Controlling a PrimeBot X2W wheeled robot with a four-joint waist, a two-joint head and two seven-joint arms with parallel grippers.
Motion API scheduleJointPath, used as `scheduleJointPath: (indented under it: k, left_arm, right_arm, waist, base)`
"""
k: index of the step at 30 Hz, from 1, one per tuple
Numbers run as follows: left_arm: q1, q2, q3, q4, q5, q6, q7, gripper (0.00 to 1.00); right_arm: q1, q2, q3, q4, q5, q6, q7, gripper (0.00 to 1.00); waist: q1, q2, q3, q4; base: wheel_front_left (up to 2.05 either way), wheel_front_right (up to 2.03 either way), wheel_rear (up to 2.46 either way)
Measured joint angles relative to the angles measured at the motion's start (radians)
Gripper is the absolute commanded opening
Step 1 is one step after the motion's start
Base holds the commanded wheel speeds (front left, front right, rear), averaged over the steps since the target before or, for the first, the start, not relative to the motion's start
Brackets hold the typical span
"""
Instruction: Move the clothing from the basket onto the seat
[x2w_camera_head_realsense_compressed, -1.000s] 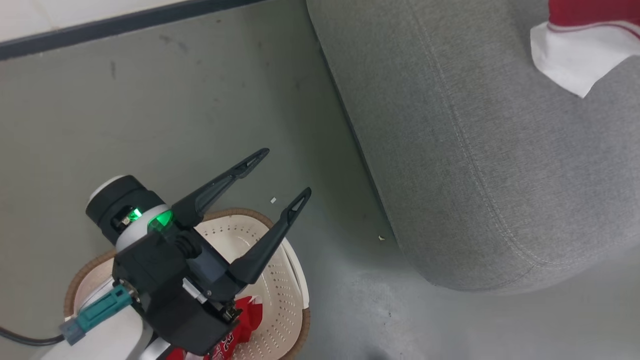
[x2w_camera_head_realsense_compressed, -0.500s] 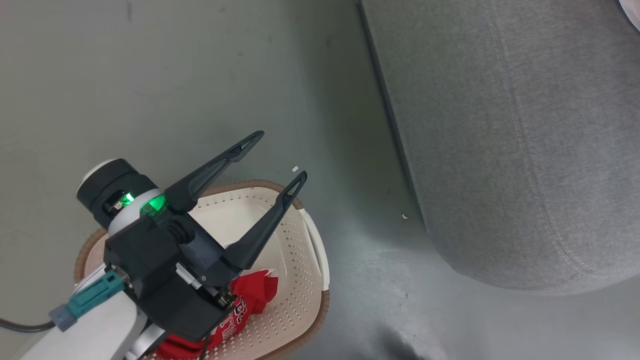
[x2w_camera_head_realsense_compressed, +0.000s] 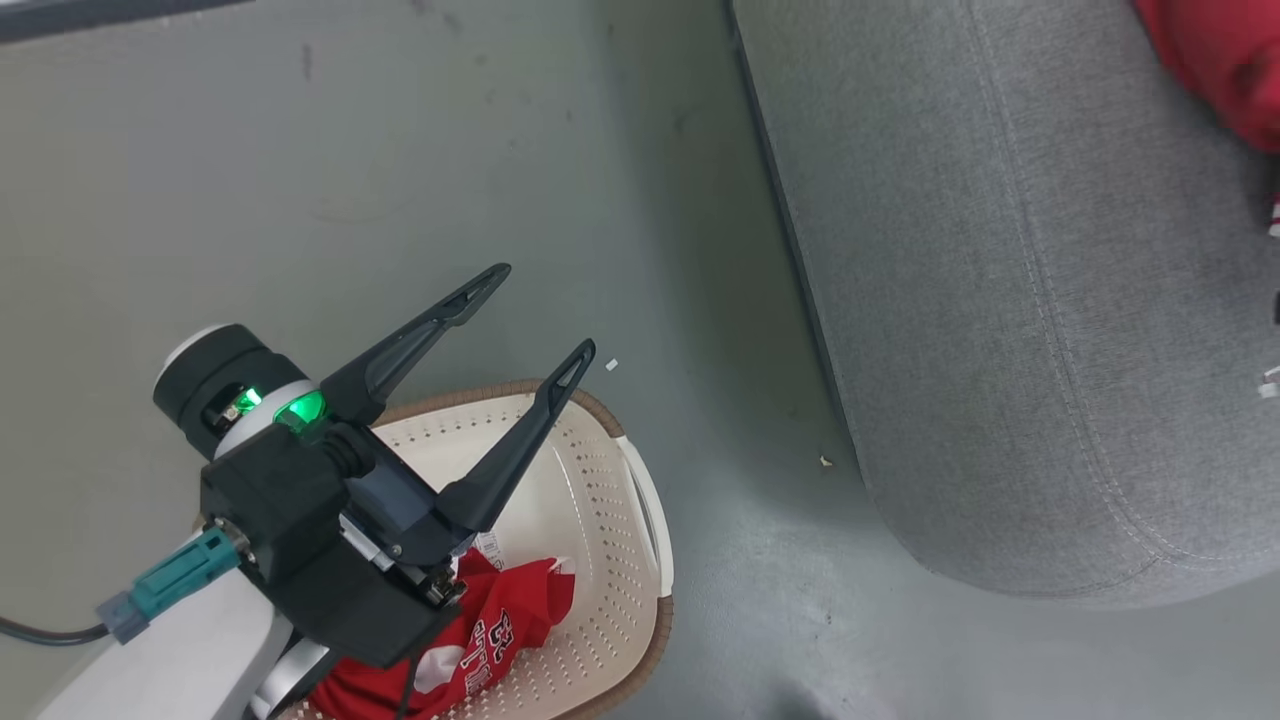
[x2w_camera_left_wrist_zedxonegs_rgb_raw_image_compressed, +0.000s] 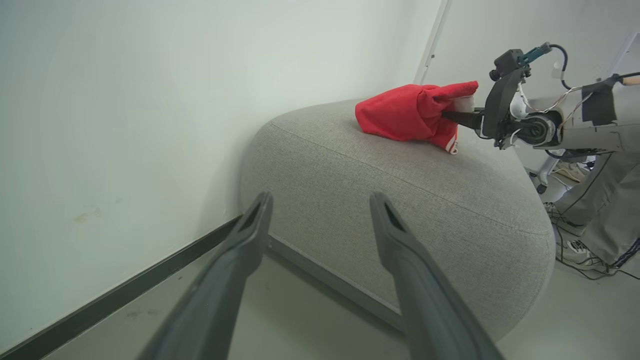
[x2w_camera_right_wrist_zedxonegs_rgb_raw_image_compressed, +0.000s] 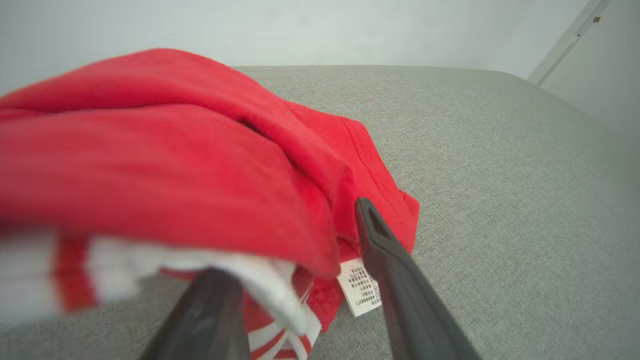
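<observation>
1. While the right gripper (x2w_camera_right_wrist_zedxonegs_rgb_raw_image_compressed: 289, 237) has its fingers parted, with the red garment (x2w_camera_left_wrist_zedxonegs_rgb_raw_image_compressed: 405, 117) slack between them on top of the seat (x2w_camera_left_wrist_zedxonegs_rgb_raw_image_compressed: 400, 200), I'd call this the drop-off.
2. Left gripper (x2w_camera_head_realsense_compressed: 542, 310), fingers spread and empty, hangs beside the seat, over the basket (x2w_camera_head_realsense_compressed: 640, 500).
3. Next: back off clean, then fetch the second red garment (x2w_camera_head_realsense_compressed: 500, 630) from the basket.

Head view: the bottom edge cuts the basket (x2w_camera_head_realsense_compressed: 600, 480); the left gripper (x2w_camera_head_realsense_compressed: 543, 310) hides part of the red clothing (x2w_camera_head_realsense_compressed: 510, 610) in it, whose lettering is too small to read. The upper right corner crops a second red garment (x2w_camera_head_realsense_compressed: 1220, 60) on the seat (x2w_camera_head_realsense_compressed: 1000, 300). Right wrist view: that garment's near fold is blurred, its white trim covers one fingertip of the right gripper (x2w_camera_right_wrist_zedxonegs_rgb_raw_image_compressed: 290, 237), and the label (x2w_camera_right_wrist_zedxonegs_rgb_raw_image_compressed: 359, 287) is illegible.
</observation>
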Motion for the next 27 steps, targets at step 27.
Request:
scheduleJointPath:
  k: [27]
  left_arm:
    - [0.140, -0.080, 0.038, 0.192, -0.071, 0.019, -0.057, 1.00]
  right_arm:
    - [0.295, 0.031, 0.081, -0.025, -0.054, 0.038, -0.058, 1.00]
  waist:
    - [-0.0001, -0.0002, -0.282, -0.001]
  base:
    - [0.00, 0.00, 0.00]
